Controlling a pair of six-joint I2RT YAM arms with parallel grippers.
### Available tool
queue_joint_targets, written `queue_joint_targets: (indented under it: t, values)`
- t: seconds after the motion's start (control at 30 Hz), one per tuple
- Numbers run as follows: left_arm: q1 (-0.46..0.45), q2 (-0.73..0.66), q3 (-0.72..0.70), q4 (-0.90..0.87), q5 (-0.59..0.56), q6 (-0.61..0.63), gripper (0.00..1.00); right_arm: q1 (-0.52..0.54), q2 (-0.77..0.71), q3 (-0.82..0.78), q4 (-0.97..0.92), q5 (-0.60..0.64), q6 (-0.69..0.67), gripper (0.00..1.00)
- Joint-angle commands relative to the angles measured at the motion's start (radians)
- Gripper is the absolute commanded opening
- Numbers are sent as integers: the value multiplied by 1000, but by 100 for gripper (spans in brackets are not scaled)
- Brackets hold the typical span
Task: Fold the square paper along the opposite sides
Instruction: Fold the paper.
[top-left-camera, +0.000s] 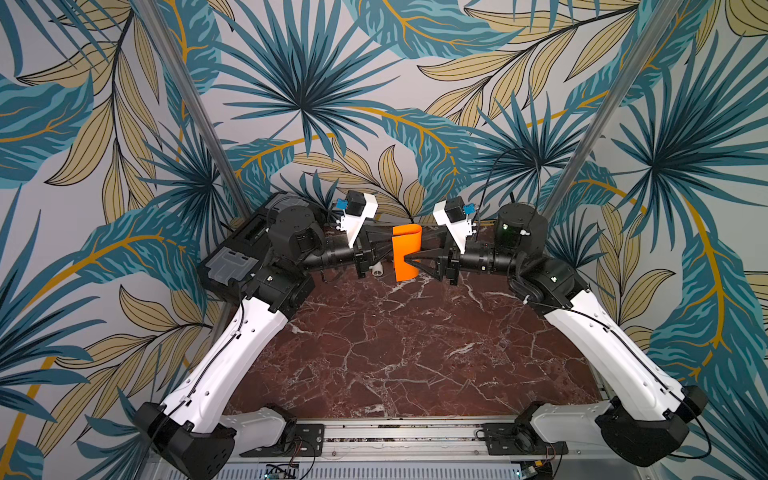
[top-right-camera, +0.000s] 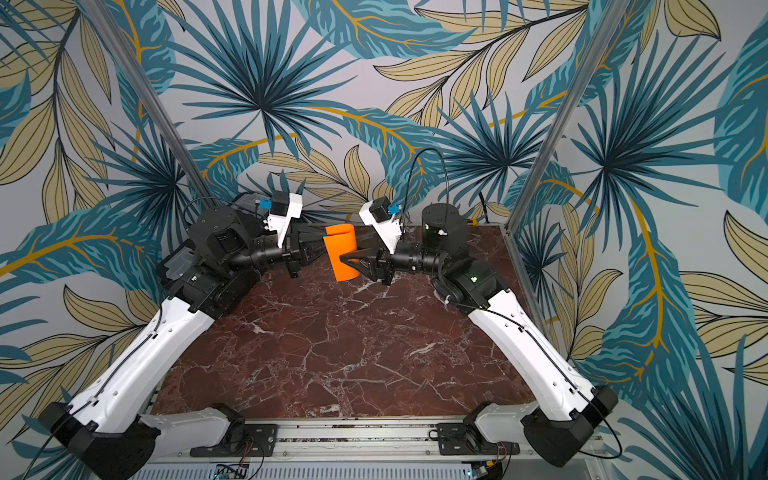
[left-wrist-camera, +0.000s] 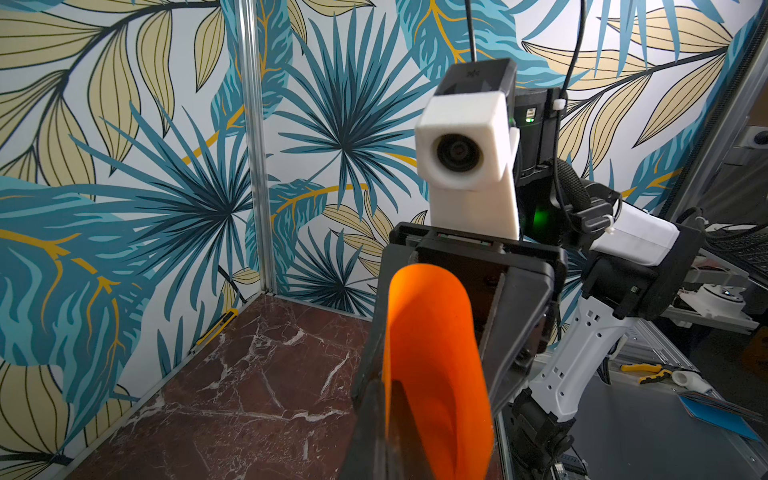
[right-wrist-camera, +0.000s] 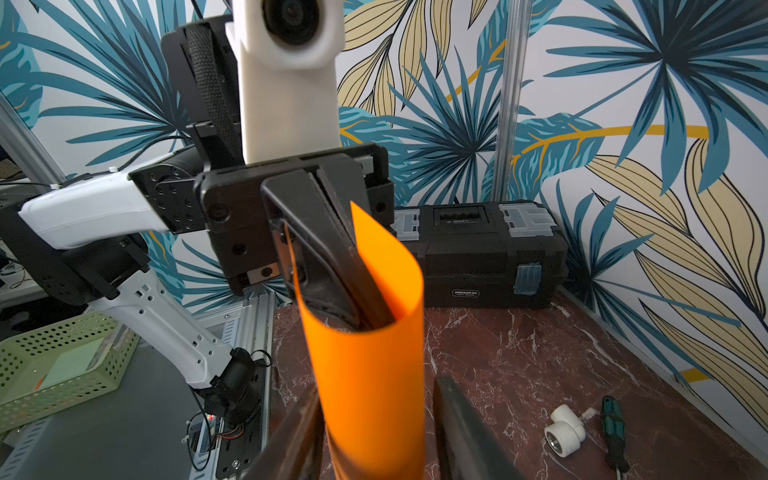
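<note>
Thin bright orange paper sheet (top-left-camera: 406, 251): bent over into a tall loop, not lying flat. Hangs in the air above the 12 o'clock end of the red-brown marble table (top-left-camera: 395, 353), in both top views (top-right-camera: 341, 253).

At the paper's 9 o'clock, black left gripper (top-left-camera: 388, 243) with two long fingers: squeezed tight, pinching only one of the loose edges of the sheet, seen close up in the right wrist view (right-wrist-camera: 357, 307).

At the paper's 3 o'clock, black right gripper (top-left-camera: 411, 262): jaws apart, one on each side of the round bend. Can't tell if both jaws touch the paper.

On the table near the paper's 8 o'clock, small white plastic pipe elbow (right-wrist-camera: 565, 432), with a green-handled screwdriver (right-wrist-camera: 613, 424) just beside it.

At the table's 10 o'clock corner, by the leafy wall, big black plastic toolbox (right-wrist-camera: 478, 257) with grey latches.
</note>
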Motion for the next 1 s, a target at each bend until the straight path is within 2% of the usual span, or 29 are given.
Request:
queue_joint_targets:
  t: [0.0,0.97]
  values:
    - [4,-8,18,-3,-1,13,0,5,-14,-5,-2,-12,-5,46]
    - [5,-17,22,-16,-13,27,0,6,-8,-11,-1,-16,-7,46]
